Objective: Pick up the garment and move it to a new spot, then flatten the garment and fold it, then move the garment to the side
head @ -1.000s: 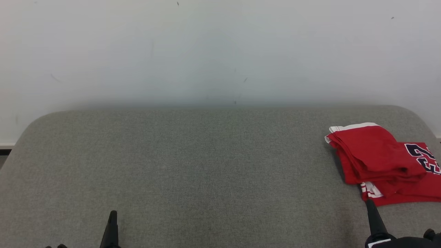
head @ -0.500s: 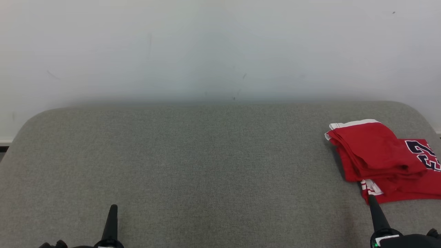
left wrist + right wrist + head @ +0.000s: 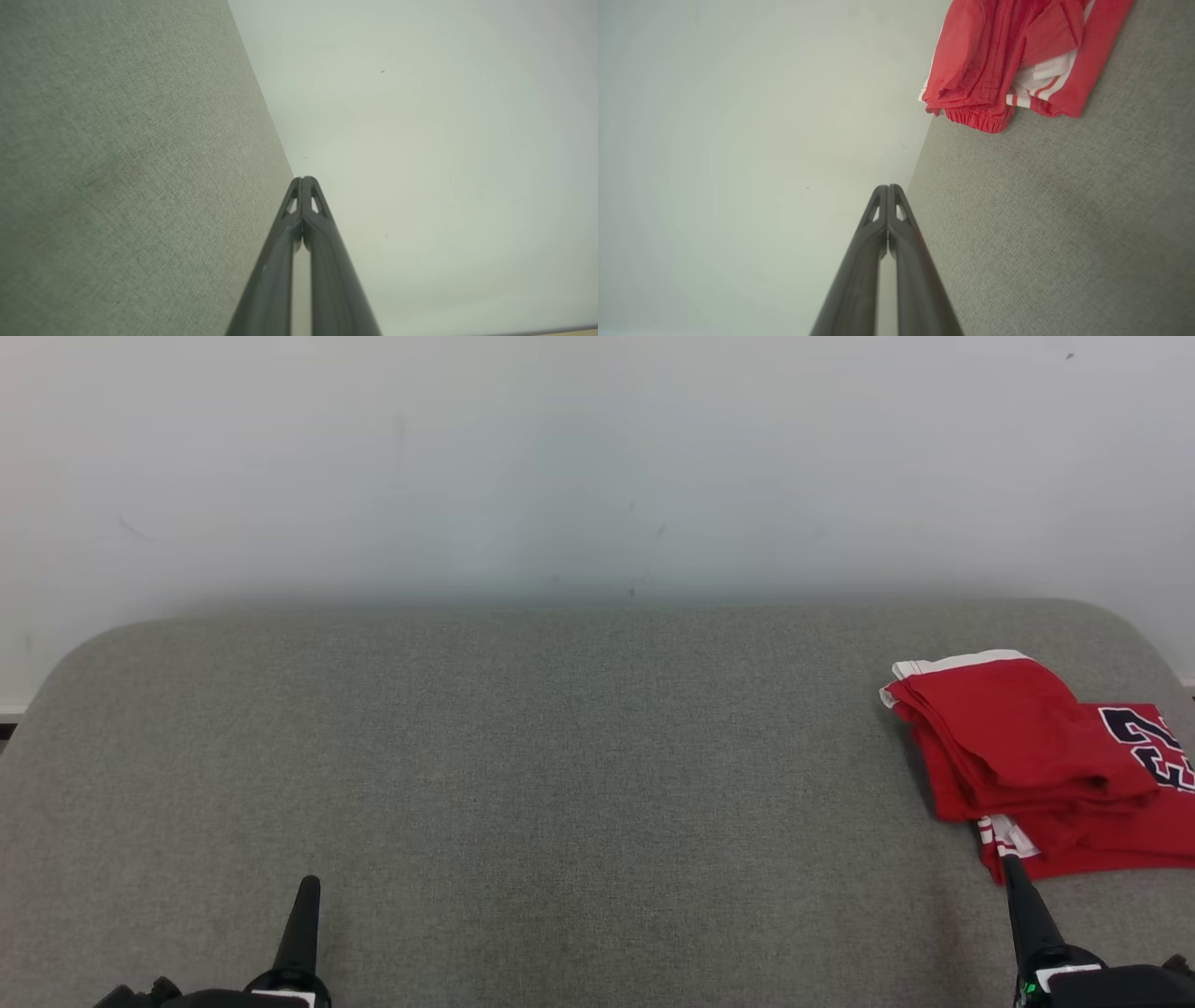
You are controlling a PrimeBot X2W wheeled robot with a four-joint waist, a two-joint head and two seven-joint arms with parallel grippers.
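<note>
The red garment, with white stripes and a dark number print, lies folded in a pile at the right end of the grey cushion. In the right wrist view the garment is at the top, apart from the fingertips. My right gripper is shut and empty, its tip just at the garment's near edge in the head view. My left gripper is shut and empty at the lower left, far from the garment. Both wrist views show the fingers pressed together, left gripper and right gripper.
A pale wall rises right behind the grey cushion. The cushion's rounded corners lie at the far left and far right. The cushion surface stretches wide to the garment's left.
The whole head picture has shifted, so the camera moved. Both grippers reach a little further into view from the bottom edge. The garment lies as before.
</note>
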